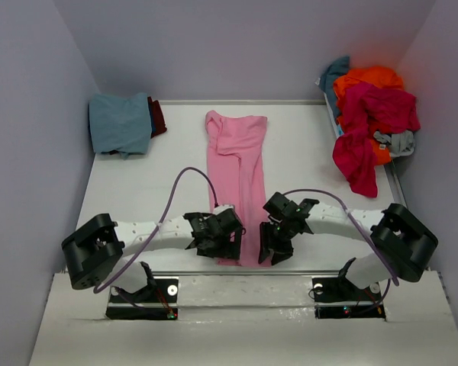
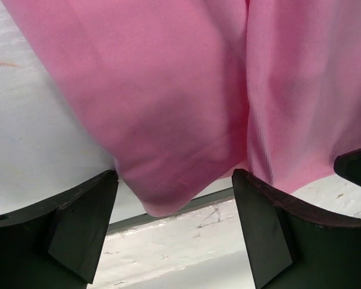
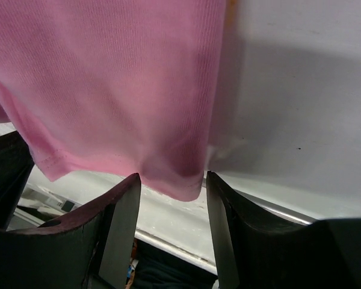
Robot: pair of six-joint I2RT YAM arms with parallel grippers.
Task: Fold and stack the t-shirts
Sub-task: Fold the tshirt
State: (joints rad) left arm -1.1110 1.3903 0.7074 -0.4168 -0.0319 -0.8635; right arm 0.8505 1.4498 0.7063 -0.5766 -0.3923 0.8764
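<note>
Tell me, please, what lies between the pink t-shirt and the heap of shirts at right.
Bare table only, between pink t-shirt and heap; the top view shows it.

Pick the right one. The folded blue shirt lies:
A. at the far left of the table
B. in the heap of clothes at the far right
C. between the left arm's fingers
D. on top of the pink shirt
A: the blue shirt sits folded at the far left of the table, apart from the pink shirt laid out in the middle.
</note>
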